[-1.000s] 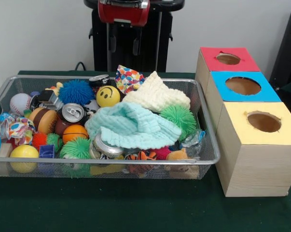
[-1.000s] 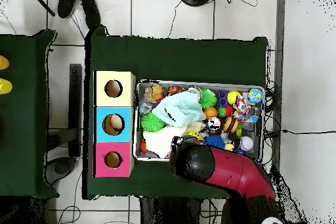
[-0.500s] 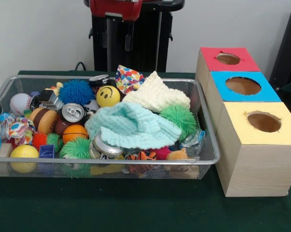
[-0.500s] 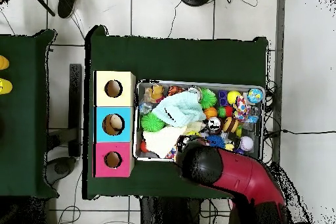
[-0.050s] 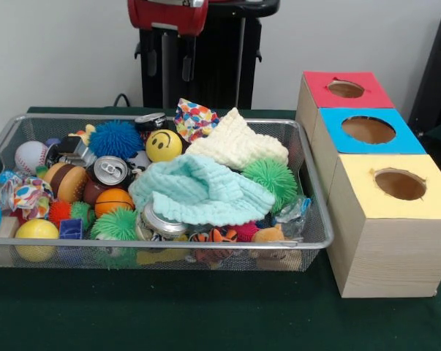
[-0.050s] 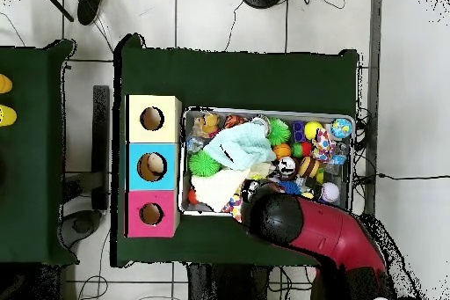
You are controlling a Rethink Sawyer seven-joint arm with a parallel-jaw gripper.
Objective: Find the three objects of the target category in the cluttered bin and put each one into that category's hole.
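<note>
Hand: it's open. In the front view we only get the red end of the arm point(image 5: 167, 14) at the top edge with dark parts hanging under it, well above the bin; from overhead the arm's black-and-red bulk point(image 6: 290, 222) covers the bin's robot-side edge and hides whatever is under it.
Tabletop: dark green cloth point(image 5: 205, 314), carrying the bin and the boxes side by side.
Bin: silver wire-mesh basket point(image 5: 308, 245), packed full, just beside the boxes.
Boxes: three wooden ones in a row touching each other, each with a round hole on top. Yellow top point(image 5: 396, 186) sits nearest the camera in the front view, blue top point(image 5: 368, 130) in the middle, red top point(image 5: 346, 89) farthest.
Blue hole: from overhead we see something pale sitting inside it point(image 6: 155, 165); the other two look dark.
Cloths: a mint green one point(image 5: 202, 191) is heaped mid-bin, a cream one point(image 5: 238, 144) lies just behind it toward the boxes, and a confetti-print piece point(image 5: 194, 117) pokes up at the far rim.
Spiky balls: green one point(image 5: 270, 179) against the box-side wall, blue one point(image 5: 115, 137) at the back, another green one point(image 5: 118, 224) near the front.
Smaller stuff: yellow smiley ball point(image 5: 164, 145), soda can point(image 5: 110, 170) top up, burger toy point(image 5: 66, 181), little basketball point(image 5: 113, 199), baseball point(image 5: 31, 156), plain yellow ball point(image 5: 36, 231) in the front corner.
</note>
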